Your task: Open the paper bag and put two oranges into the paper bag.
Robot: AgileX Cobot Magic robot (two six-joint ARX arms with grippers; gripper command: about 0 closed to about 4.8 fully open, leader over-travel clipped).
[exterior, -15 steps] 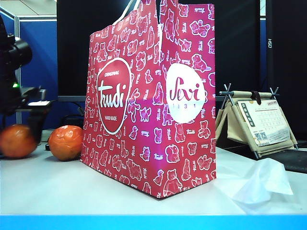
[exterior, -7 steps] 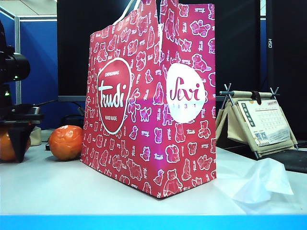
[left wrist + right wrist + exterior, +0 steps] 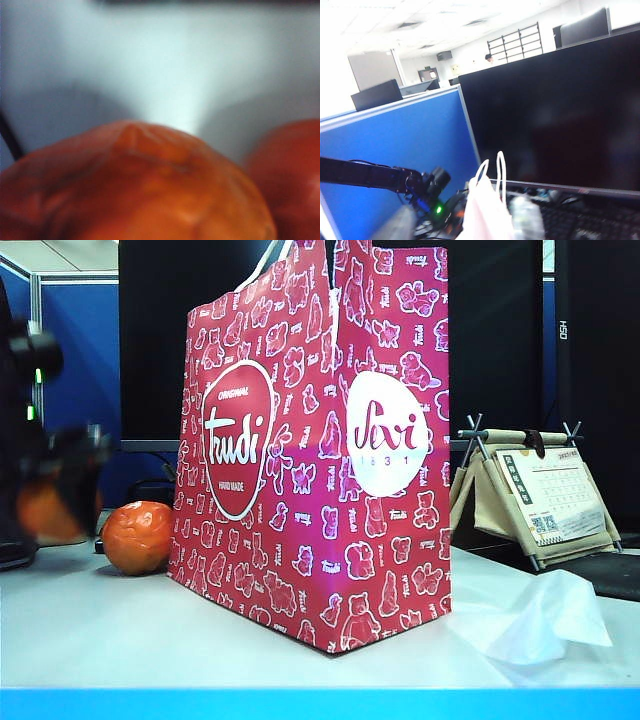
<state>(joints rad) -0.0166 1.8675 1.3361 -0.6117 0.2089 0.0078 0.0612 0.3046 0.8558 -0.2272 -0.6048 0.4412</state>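
Observation:
The paper bag (image 3: 320, 460) stands upright mid-table, magenta-red with white bears. A wrinkled orange (image 3: 137, 537) rests on the table by its left side. Further left, my left gripper (image 3: 60, 490), blurred by motion, is shut on the other orange (image 3: 48, 510), which hangs just above the table. In the left wrist view that held orange (image 3: 135, 190) fills the foreground and hides the fingers, with the second orange (image 3: 292, 175) beside it. My right gripper (image 3: 462, 225) is open up at the bag's rim (image 3: 487, 215), near the white handles (image 3: 500, 170). It is hidden in the exterior view.
A crumpled white tissue (image 3: 540, 620) lies right of the bag. A desk calendar on a stand (image 3: 540, 495) sits behind it. A dark monitor (image 3: 500, 340) and a blue partition (image 3: 80, 360) back the table. The table's blue front edge (image 3: 320, 705) runs along the bottom.
My left gripper came down over the far-left orange, shut on it and raised it off the table. The bag, the other orange and the tissue have not moved.

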